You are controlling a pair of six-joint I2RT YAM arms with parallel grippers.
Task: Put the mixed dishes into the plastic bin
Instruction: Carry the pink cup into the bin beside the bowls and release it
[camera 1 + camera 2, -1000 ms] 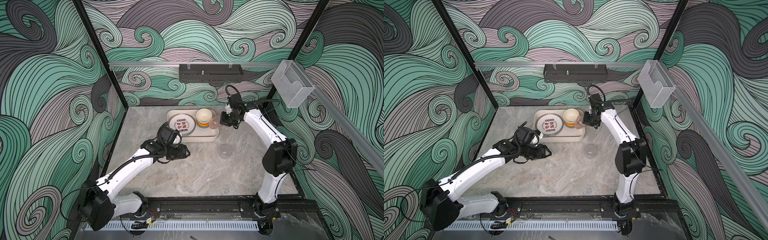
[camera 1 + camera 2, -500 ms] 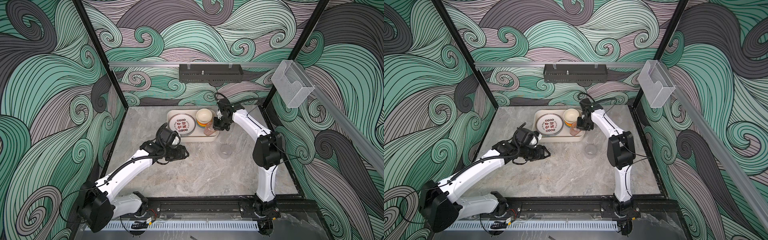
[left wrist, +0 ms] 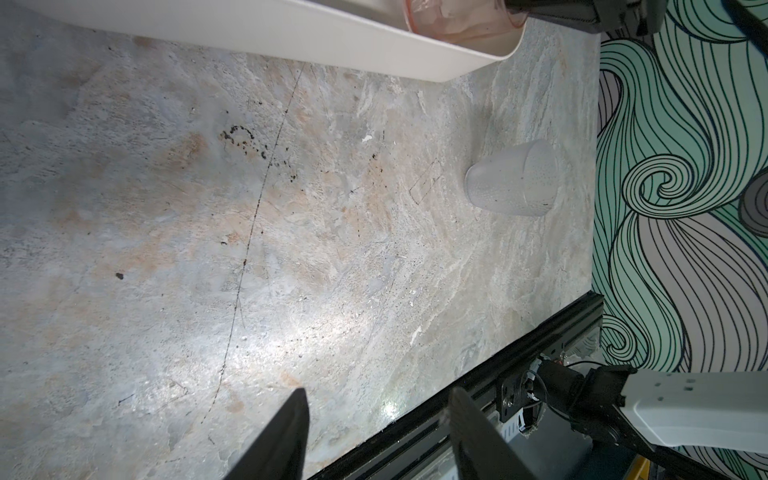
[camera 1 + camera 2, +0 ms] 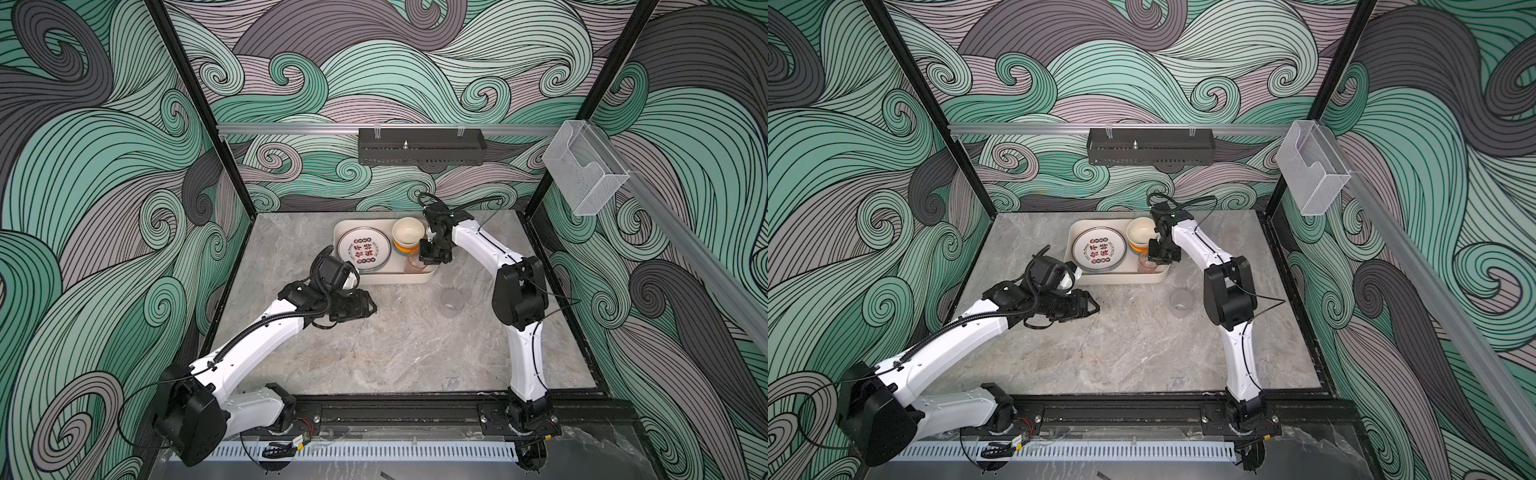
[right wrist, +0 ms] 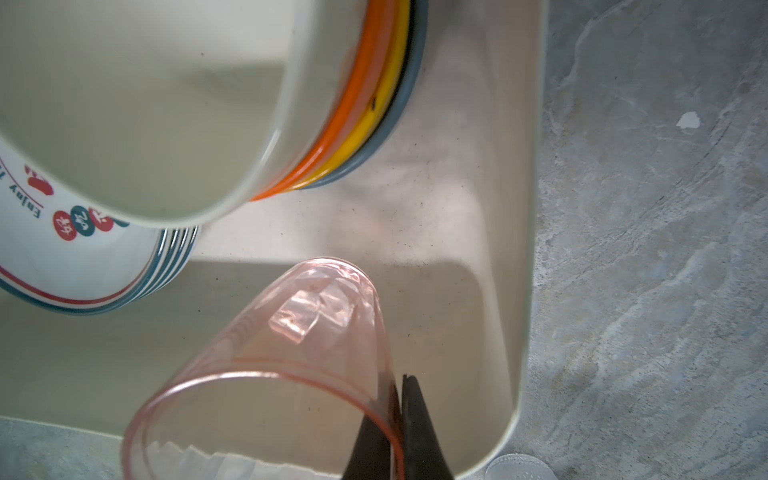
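Here, the right pincer (image 5: 399, 419) is clamped on the rim of a pink translucent cup (image 5: 291, 353), one finger inside and one outside. It holds the cup tilted over the near right corner of the cream plastic bin (image 4: 395, 277), probably because that corner is the roomiest bare patch left. Whether the cup's base touches the bin floor is unclear. Inside the bin, four bowls (image 4: 408, 235) nest to save room: cream on top, then orange, yellow and grey-blue. Beside them sits one stack of plates (image 4: 364, 250) showing at least four rims. A second, clear cup (image 4: 452, 302) waits on the counter (image 4: 395, 353), just outside the bin. The left pincer (image 3: 378, 399) hangs low over the counter, jaws apart and empty.
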